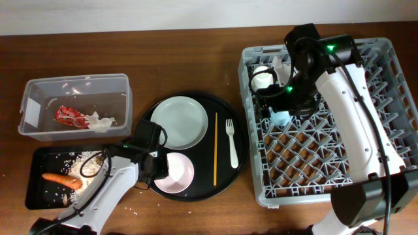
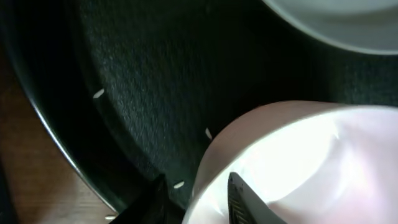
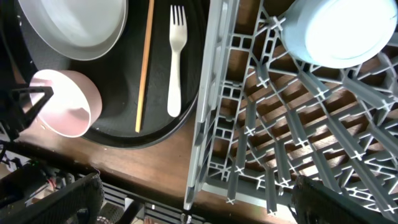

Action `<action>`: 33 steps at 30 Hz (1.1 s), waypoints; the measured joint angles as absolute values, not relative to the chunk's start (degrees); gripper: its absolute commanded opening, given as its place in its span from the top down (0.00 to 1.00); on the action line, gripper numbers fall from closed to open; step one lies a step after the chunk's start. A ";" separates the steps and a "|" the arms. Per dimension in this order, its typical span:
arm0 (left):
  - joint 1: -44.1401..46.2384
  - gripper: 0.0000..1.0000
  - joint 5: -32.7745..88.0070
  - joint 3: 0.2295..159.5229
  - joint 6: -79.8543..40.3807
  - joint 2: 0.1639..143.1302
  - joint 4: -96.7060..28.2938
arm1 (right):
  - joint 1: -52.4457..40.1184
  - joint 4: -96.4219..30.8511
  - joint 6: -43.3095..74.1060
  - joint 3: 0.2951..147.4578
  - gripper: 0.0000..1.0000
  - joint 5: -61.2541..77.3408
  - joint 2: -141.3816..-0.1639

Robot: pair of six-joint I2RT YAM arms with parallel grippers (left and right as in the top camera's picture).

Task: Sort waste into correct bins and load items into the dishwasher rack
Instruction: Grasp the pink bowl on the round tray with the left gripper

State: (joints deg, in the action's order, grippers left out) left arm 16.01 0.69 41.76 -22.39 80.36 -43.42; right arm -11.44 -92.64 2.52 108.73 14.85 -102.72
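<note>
My left fingers (image 2: 239, 199) are straddling the rim of the pink-white round bowl (image 2: 298, 162), which is sitting upright on the large round black tray (image 2: 124, 93). One finger is inside and one outside, partly spread and not clamping yet. I'm judging the bowl light, stiff, glossy and probably slippery. The rim wall is the only hold, so I'm planning a deep pinch. My right fingers (image 3: 348, 199) are hanging wide apart and empty over the grey pegged plastic rack (image 3: 249, 124).

no text, label or number can be read on anything.
</note>
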 measured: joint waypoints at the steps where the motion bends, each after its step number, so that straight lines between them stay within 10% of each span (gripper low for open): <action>1: 16.01 0.87 0.78 41.15 -23.11 80.36 -43.24 | -11.44 -92.64 2.50 108.73 0.01 14.85 -102.72; 4: 16.01 1.00 0.82 40.82 -23.68 80.36 -42.74 | -11.46 -92.66 2.52 108.73 0.01 14.87 -102.72; 15: 16.05 1.00 2.11 57.28 -23.22 78.59 -59.20 | -11.44 -94.59 2.52 108.66 0.01 14.87 -102.72; 33: 13.30 1.00 21.17 61.63 -16.86 77.45 -47.29 | -11.44 -94.78 0.82 108.62 0.01 14.90 -102.72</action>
State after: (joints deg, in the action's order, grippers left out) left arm 13.30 21.17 61.63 -16.86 77.45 -47.29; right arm -11.44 -94.78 0.82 108.62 14.90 -102.72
